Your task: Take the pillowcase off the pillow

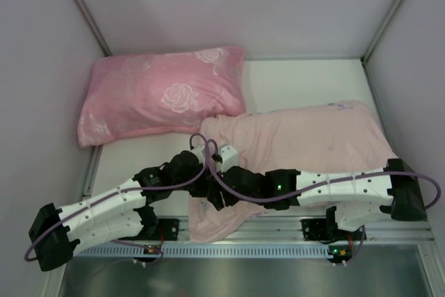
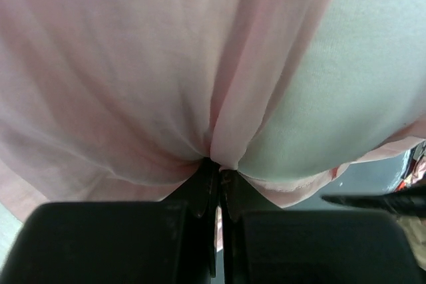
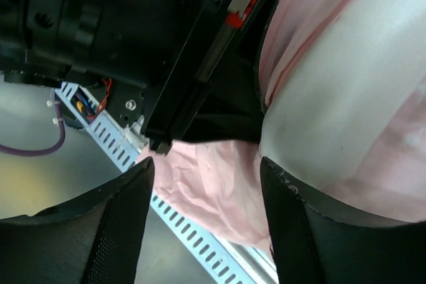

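The pillowcase [image 1: 299, 140] lies across the right half of the counter [image 1: 299, 78] with its pale pink side out. From above, we see it covering most of the pillow. Its near-left end is gathered into folds and hangs over the near edge of the counter, up to the slotted rail [image 3: 193, 234].

In the left wrist view, the pillow [image 2: 339, 78] shows as a bare white surface at the right, with pink fabric beside it to the left and along its lower edge.

The left tool [image 2: 218, 176] is closed and clamps a pinch of pillowcase fabric between its fingers. Creases fan out from the pinch.

The right tool [image 3: 206, 167] has its fingers spread apart and grips nothing. Crumpled pink fabric lies in the gap between them. One finger [image 3: 293, 231] sits close against the white pillow; we cannot tell whether it touches. The left tool's black body is just beside it.

A rose-patterned pink pillow [image 1: 160, 95] lies at the far left of the counter, its near-right corner meeting the pillowcase.
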You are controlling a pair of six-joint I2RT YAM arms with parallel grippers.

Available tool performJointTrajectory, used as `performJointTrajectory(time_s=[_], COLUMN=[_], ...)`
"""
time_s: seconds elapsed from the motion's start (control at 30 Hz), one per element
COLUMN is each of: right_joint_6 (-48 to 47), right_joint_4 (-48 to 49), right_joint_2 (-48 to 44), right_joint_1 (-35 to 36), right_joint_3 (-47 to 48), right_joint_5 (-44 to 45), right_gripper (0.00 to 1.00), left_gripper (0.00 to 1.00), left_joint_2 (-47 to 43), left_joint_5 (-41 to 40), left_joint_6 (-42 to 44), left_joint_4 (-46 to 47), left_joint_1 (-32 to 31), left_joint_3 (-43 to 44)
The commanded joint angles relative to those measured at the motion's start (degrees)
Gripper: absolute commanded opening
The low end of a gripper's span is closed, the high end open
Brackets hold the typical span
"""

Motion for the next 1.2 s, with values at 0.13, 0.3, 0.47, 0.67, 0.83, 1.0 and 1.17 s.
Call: performJointTrajectory(time_s=[0.13,0.3,0.47,0.67,0.83,1.0,1.17], right_joint_6=[0.0,2.5,4.9,3.0,-5.1,-17.6,-17.3], right_joint_4=[6.0,-5.5,-11.8,-11.8,-0.3,18.6,11.6], right_joint_2=[2.3,1.4,1.6,2.3,-1.1,-11.9,-10.4], right_joint_1=[-8.3,-7.4,-6.7,-11.9,-18.7,-20.9,-24.7], right_joint_3=[-0.5,0.1,-0.3,-0.4,-6.7,-17.5,-14.7], right_joint_5=[5.0,15.8,21.8,24.3,13.2,-6.6,-2.3], right_gripper=[0.52,0.52,0.54,0.57,0.61,0.73,0.75], left_gripper=[0.00,0.00,0.00,0.00,0.00,0.00,0.00], left_joint_2=[-2.6,-3.2,-1.6,-3.8,-7.3,-8.9,-8.8], left_joint_5=[1.2,1.2,1.2,2.2,2.8,3.2,3.4], left_joint_6=[-0.9,-0.5,-0.2,-0.7,-0.6,-0.3,-0.4], left_joint_4=[3.5,3.5,3.7,3.5,2.6,1.9,1.9], left_joint_1=[-0.3,-0.3,-0.3,-0.3,-0.3,-0.3,-0.3], left_joint_3=[-1.0,-1.1,-0.5,-1.1,-1.8,-2.0,-1.5])
